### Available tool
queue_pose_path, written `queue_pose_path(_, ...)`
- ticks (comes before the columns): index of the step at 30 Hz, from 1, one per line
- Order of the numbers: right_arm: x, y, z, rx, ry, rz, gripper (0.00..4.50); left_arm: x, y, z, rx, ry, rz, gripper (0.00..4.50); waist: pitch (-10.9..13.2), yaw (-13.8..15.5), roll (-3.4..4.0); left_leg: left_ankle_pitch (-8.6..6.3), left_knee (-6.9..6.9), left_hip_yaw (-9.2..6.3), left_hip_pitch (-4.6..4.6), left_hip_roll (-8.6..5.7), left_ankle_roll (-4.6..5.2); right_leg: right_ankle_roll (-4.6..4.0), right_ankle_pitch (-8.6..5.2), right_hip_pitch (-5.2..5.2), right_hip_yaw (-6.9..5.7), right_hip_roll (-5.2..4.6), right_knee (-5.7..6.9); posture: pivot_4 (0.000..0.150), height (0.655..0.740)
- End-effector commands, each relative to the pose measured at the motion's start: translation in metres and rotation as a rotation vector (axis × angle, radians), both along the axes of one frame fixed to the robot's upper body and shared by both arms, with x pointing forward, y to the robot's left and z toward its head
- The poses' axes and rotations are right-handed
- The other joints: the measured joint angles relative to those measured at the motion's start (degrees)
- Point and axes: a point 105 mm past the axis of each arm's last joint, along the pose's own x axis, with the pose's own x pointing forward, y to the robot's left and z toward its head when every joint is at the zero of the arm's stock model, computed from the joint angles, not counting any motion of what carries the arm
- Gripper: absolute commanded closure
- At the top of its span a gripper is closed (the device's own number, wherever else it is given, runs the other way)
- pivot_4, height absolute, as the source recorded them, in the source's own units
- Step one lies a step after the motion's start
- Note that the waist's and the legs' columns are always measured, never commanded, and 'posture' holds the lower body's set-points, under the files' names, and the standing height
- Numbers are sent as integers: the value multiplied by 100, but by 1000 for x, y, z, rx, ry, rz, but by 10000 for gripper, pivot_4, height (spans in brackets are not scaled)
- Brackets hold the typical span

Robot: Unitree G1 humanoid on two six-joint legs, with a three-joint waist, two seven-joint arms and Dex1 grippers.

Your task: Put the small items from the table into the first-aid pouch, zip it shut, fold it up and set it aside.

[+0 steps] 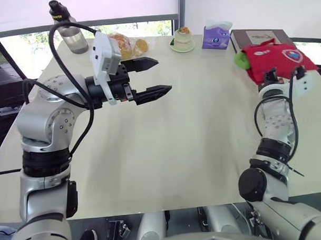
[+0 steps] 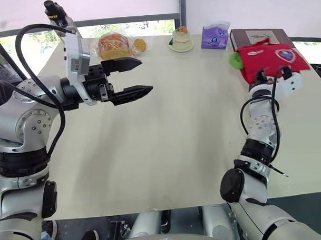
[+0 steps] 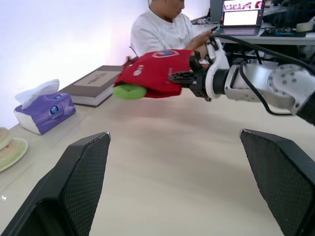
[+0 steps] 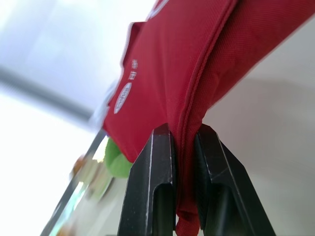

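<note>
The red first-aid pouch (image 1: 272, 58) is held up in the air over the table's far right, with a green item (image 1: 241, 61) poking out of its left end. My right gripper (image 1: 279, 76) is shut on the pouch's near edge; in the right wrist view the red fabric (image 4: 197, 83) is pinched between the two black fingers (image 4: 152, 191). My left gripper (image 1: 151, 78) hangs open above the table's left-middle, empty, pointing toward the pouch. The left wrist view shows the pouch (image 3: 157, 71) and the right gripper (image 3: 189, 78) holding it.
Along the far edge stand a water bottle (image 1: 67, 28), bagged bread (image 1: 127, 45), a small cake on a plate (image 1: 182, 39), a purple tissue pack (image 1: 216, 36) and a book (image 1: 258, 36) behind the pouch. A person (image 3: 165, 27) sits beyond the table.
</note>
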Motion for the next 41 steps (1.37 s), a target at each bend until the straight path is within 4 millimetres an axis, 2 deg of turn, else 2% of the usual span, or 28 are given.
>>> queue_pose_path(1, 9, -3, 1, 42, -10, -52, 44803, -5, -2, 8, 0, -49, -2, 0, 3, -41, 5, 0, 0, 1, 4, 0, 0, -1, 1, 0, 5, 0, 3, 1500, 7400)
queue_pose_path(8, 20, -6, -24, 83, 62, 16, 44803, -3, 2, 7, 9, -51, 21, 0, 11, -122, 18, 1, 6, 3, 8, -1, 2, -1, 1, 4, 6, 7, 6, 1500, 7400)
queue_pose_path(9, 20, -8, -26, 86, 58, 28, 35104, -4, 2, 6, 9, -49, 21, 0, 11, -122, 18, 1, 6, 4, 8, -1, 2, -1, 1, 6, 4, 7, 5, 1500, 7400)
queue_pose_path(10, 19, -8, -28, 81, 57, 41, 33165, -5, 3, 5, 8, -46, 22, 0, 11, -123, 18, 1, 6, 4, 8, -1, 2, -1, 0, 6, 5, 7, 5, 1500, 7400)
queue_pose_path(12, 16, -9, -29, 74, 56, 59, 20426, -5, 5, 4, 9, -40, 26, 0, 11, -120, 18, 1, 5, 4, 7, 0, 2, -1, 1, 6, 4, 7, 5, 1500, 7400)
queue_pose_path(13, 14, -8, -30, 74, 63, 71, 18794, -5, 6, 3, 10, -38, 30, 0, 11, -118, 18, 1, 5, 4, 7, 0, 2, -1, 0, 6, 4, 7, 5, 1500, 7400)
queue_pose_path(17, -6, 2, -26, -17, 54, 221, 447, -3, 11, 1, 9, -29, 51, 0, 10, -95, 19, 1, -1, -1, 1, 1, 2, -1, 0, 3, -2, 6, 2, 1500, 7400)
queue_pose_path(20, -27, 16, -18, -159, 17, 382, 447, 1, 16, -11, 38, 4, 93, 0, 9, -78, 21, 1, -1, -1, 2, 1, 2, -1, 0, 4, 0, 4, 3, 1500, 7400)
queue_pose_path(23, -51, 30, -14, -412, -1, 572, 447, 7, 26, -27, 63, 47, 149, 0, 10, -71, 24, 0, -1, -1, 4, 0, 3, 0, -1, 3, 6, 4, 3, 1500, 7400)
queue_pose_path(27, -88, 37, -16, -780, -60, 797, 447, 9, 47, -59, 74, 144, 216, 0, 9, -79, 25, 1, 6, 5, 16, 2, 3, 3, -3, 8, 13, 8, 0, 1500, 7400)
queue_pose_path(31, -132, 48, -24, -1077, -191, 1077, 447, -2, 64, -100, 128, 214, 259, 0, 9, -79, 23, 0, 1, 12, 17, 3, 3, 11, -11, 12, 10, 11, -9, 1500, 7400)
queue_pose_path(34, -147, 33, -34, -1202, -210, 1140, 447, -14, 74, -126, 113, 251, 296, 0, 11, -65, 18, 0, 6, 8, 17, 9, 3, 20, -15, 15, 5, 8, -8, 1500, 7400)
queue_pose_path(37, -160, 19, -43, -1308, -197, 1203, 447, -21, 85, -137, 60, 268, 381, 0, 9, -4, 15, 1, 18, 7, 20, 9, 3, 15, -19, 18, 8, -1, -7, 1500, 7400)
queue_pose_path(41, -169, 7, -43, -1318, -199, 1226, 447, -37, 100, -155, 74, 287, 445, 0, 8, 42, 12, 1, 22, 7, 24, 10, 3, 2, -25, 21, 8, -3, -5, 1500, 7400)
